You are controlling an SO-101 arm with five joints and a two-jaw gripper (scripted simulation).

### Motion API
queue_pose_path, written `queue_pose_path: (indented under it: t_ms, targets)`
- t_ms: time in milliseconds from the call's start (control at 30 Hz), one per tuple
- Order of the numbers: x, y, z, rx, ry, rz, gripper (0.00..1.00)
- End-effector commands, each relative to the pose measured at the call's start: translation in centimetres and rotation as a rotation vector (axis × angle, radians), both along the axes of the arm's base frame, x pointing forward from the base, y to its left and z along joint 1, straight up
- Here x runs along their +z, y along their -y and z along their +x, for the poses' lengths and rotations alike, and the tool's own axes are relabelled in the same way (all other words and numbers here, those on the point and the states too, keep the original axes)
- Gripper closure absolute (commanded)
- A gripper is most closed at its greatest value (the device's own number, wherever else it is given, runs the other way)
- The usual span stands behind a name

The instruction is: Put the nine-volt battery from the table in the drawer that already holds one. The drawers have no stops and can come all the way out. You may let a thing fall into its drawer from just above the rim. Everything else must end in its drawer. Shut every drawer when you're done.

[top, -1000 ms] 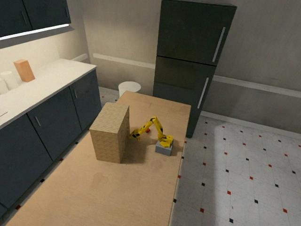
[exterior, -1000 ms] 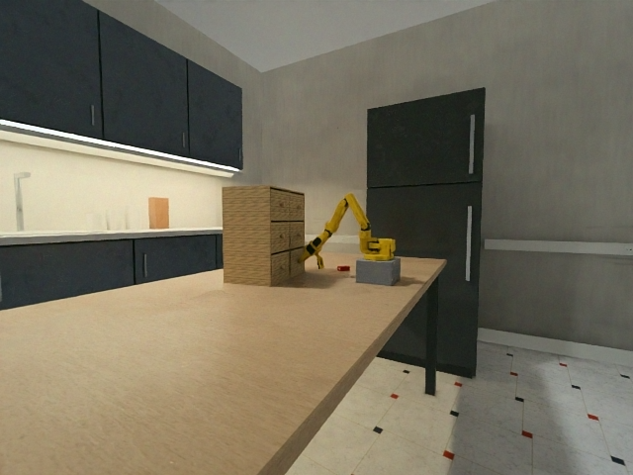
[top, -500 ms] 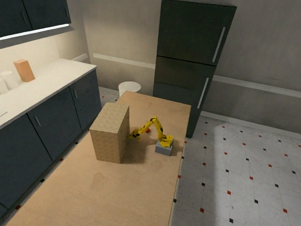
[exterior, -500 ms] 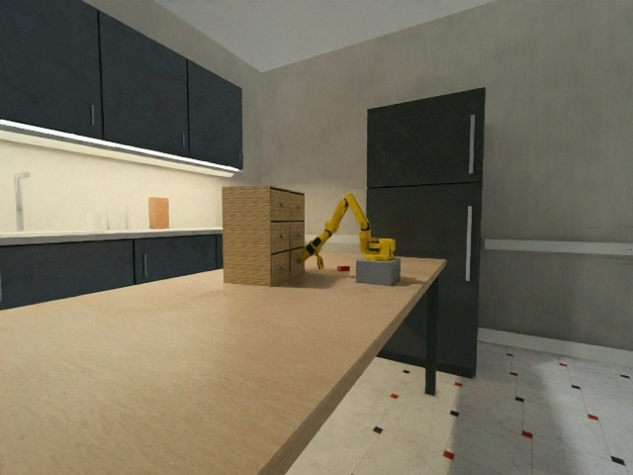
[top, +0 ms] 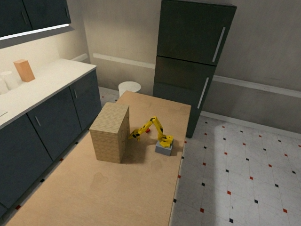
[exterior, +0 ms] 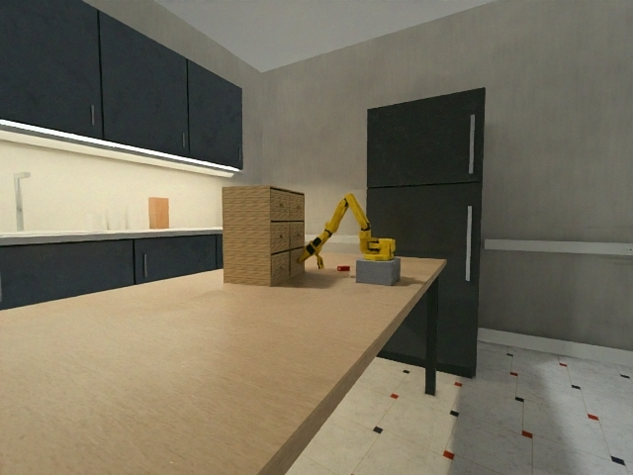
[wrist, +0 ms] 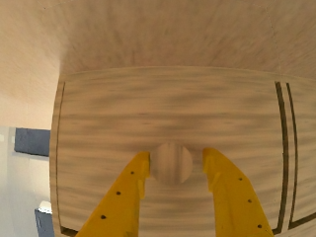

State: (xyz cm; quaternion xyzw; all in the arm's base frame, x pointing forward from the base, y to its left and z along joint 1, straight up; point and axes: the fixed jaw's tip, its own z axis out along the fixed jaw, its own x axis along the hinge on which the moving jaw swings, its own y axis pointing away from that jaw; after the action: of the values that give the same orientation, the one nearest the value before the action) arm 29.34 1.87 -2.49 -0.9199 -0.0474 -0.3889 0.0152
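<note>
The wooden drawer cabinet [top: 106, 146] [exterior: 245, 235] has three rows and two columns of drawers, and the drawer fronts visible in the exterior view look shut. My gripper [top: 130, 137] [exterior: 300, 260] [wrist: 176, 152] is slightly open at the bottom drawer of the far column. Its fingers stand on either side of the round knob [wrist: 171, 165], with a gap showing on the right. That drawer's front [wrist: 109, 114] sits flush in the wrist view. A small red block [top: 147, 130] [exterior: 342, 268], probably the nine-volt battery, lies on the table between cabinet and arm base. The drawers' insides are hidden.
The arm stands on a grey block [top: 163, 149] [exterior: 377, 270] near the edge of the wooden table [top: 136, 184] [exterior: 204, 347]. The neighbouring drawer [wrist: 306, 163] shows at the right in the wrist view. A dark fridge [top: 184, 73] [exterior: 424, 230] stands beyond the table.
</note>
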Motion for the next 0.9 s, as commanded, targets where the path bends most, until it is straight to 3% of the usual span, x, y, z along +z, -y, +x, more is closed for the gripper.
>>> queue_pose_path:
  t_ms: [0, 233, 867]
  targets:
    - [0.1, 0.0, 0.0, 0.0, 0.005, 0.002, 0.82]
    - [0.1, 0.0, 0.0, 0.0, 0.005, 0.002, 0.79]
    - [2.7, 0.2, -2.4, -0.019, 0.005, 0.022, 0.79]
